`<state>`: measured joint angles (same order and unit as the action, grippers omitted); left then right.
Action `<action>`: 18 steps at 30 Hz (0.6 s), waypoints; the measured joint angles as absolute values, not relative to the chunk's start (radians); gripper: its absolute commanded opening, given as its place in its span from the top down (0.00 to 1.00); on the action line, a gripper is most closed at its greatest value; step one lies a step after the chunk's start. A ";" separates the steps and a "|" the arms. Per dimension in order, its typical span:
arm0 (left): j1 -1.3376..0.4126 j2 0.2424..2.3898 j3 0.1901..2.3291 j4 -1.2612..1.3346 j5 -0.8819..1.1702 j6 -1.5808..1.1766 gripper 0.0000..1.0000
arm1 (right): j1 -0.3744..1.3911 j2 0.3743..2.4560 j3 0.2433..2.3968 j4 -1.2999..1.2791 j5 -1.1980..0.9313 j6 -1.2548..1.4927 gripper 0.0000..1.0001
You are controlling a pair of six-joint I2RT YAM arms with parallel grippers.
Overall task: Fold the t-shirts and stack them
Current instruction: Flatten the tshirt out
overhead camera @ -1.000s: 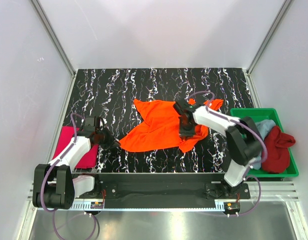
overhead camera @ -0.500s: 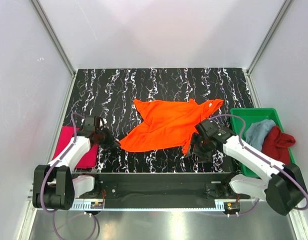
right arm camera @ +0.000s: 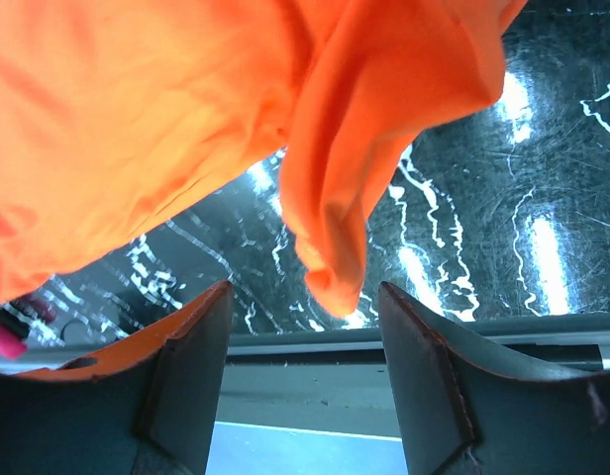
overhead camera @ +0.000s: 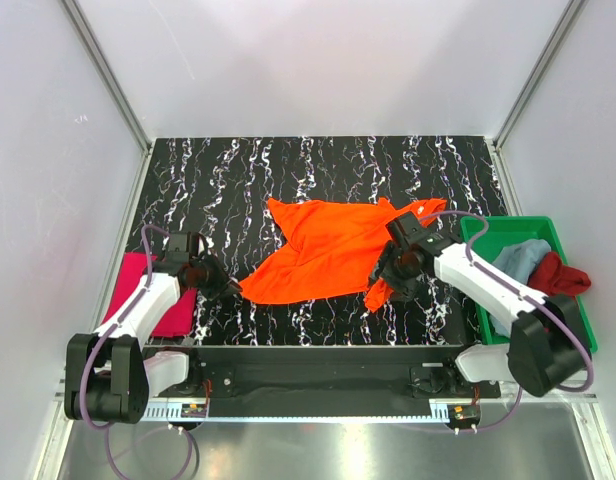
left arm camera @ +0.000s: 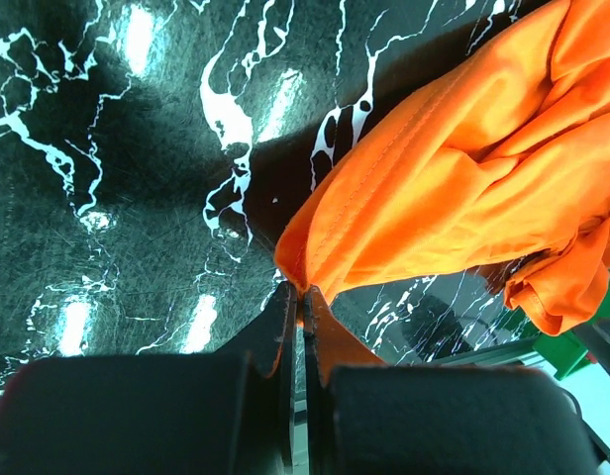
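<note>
Black marbled counter [overhead camera: 318,170] | orange t-shirt [overhead camera: 328,255] lies mid-counter, crumpled, not flat | left jaws clamped on its near-left hem corner | right jaws wide, straddling the near-right cloth tail, gripping nothing | step: spreading before first fold, I'd say | next: you close right on that corner, pull taut against left

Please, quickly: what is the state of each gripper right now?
Left gripper: closed, holding a corner of the orange shirt.
Right gripper: open, holding nothing.
</note>
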<state>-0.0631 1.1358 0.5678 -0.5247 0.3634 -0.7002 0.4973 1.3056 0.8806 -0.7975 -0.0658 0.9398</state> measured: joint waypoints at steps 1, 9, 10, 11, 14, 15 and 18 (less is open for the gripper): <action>-0.063 1.135 0.568 -0.525 0.363 -0.699 1.00 | 0.497 1.323 0.885 -0.798 -0.064 0.945 0.34; -0.063 1.134 0.568 -0.526 0.363 -0.684 1.00 | 0.496 1.373 0.886 -0.815 -0.025 0.969 0.50; -0.063 1.134 0.568 -0.525 0.363 -0.681 1.00 | 0.496 1.373 0.881 -0.816 -0.020 0.972 0.50; -0.063 1.134 0.568 -0.525 0.363 -0.680 1.00 | 0.496 1.372 0.875 -0.816 -0.017 0.974 0.51; -0.061 1.134 0.569 -0.526 0.363 -0.676 1.00 | 0.487 1.359 0.836 -0.814 -0.016 0.973 0.53; -0.060 1.135 0.569 -0.526 0.363 -0.673 1.00 | 0.481 1.351 0.821 -0.817 -0.016 0.973 0.58; -0.058 1.139 0.571 -0.526 0.363 -0.672 1.00 | 0.458 1.315 0.785 -0.838 -0.016 0.973 0.59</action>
